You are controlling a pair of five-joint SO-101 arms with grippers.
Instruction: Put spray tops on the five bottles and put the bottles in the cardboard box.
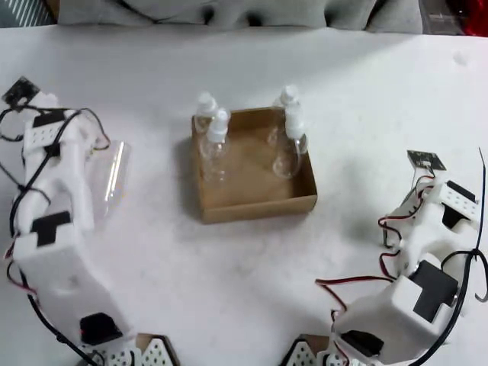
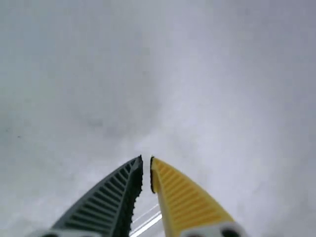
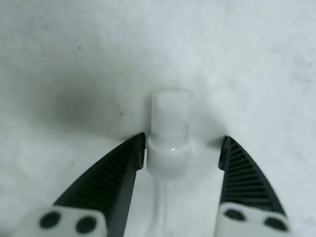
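Note:
The cardboard box [image 1: 255, 202] sits mid-table. Several clear bottles with white spray tops stand in it, among them one at the near left [image 1: 216, 149] and one at the right [image 1: 292, 149]. Another clear bottle [image 1: 114, 177] lies on the table, with no top, close beside the left arm [image 1: 53, 191]. My left gripper [image 2: 146, 165] is shut, its grey and yellow tips almost touching over bare table. A clear glint shows low between its fingers. My right gripper [image 3: 182, 140] is open and straddles a white spray top [image 3: 169, 148] lying on the table, one finger close against it.
The right arm [image 1: 415, 252] stands at the near right, with loose red and black wires around it. The white table [image 1: 252, 274] stretches between the arms and in front of the box.

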